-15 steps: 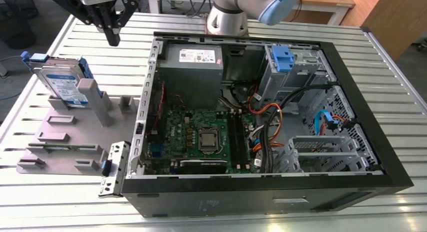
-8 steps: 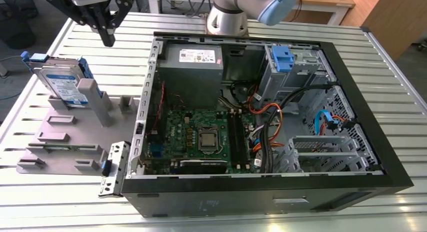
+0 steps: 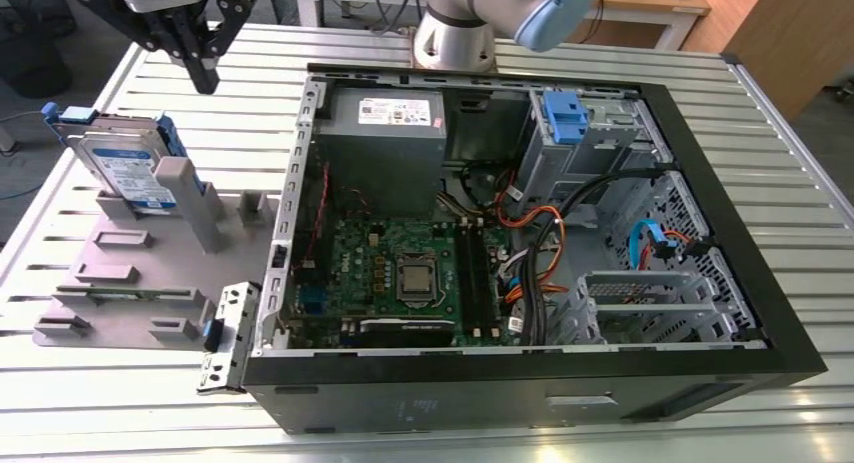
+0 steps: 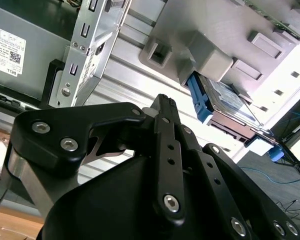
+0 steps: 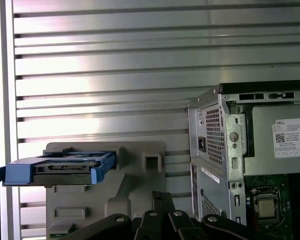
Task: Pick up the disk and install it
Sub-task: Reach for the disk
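Silver flat hard drive (image 3: 128, 169), white-and-blue label, blue plastic edge bracket, stands tilted in a grey plastic holder (image 3: 120, 283). There's open slatted table (image 3: 94, 403) around it, and the black gripper (image 3: 203, 76) hangs nearby, pressed together, empty.

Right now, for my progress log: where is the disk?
At the exterior view's left: the disk stands in the grey fixture, beside the case.

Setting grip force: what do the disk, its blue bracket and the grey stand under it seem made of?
Disk: likely metal, going by the silvery sheen of its casing. Bracket: probably plastic, uniform matte blue. Stand: probably plastic, dull uniform grey, moulded blocks.
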You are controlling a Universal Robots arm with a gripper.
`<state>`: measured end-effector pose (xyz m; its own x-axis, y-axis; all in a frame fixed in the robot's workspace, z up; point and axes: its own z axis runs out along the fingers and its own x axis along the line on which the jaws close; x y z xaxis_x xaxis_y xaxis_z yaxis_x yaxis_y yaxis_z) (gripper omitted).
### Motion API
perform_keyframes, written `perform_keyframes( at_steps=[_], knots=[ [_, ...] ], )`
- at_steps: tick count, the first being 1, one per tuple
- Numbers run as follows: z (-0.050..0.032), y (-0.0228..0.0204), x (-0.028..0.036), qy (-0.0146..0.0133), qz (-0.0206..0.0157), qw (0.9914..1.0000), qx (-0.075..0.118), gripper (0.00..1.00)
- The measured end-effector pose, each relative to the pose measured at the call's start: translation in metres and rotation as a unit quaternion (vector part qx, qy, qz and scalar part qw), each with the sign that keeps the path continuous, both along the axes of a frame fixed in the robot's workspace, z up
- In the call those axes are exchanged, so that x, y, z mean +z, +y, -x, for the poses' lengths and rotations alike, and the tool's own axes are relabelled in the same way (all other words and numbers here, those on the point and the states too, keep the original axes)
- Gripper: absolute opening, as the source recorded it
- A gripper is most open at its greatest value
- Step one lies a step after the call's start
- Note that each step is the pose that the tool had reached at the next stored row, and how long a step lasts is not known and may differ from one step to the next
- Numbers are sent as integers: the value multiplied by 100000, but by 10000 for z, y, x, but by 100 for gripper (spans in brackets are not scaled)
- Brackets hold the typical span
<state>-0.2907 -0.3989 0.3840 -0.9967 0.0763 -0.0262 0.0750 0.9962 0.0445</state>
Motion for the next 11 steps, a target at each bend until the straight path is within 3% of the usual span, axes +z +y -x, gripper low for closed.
perform_keyframes(
  at_steps=[11],
  knots=[
    [105,0,-12,-4,-3,100000,4,11]
  ],
)
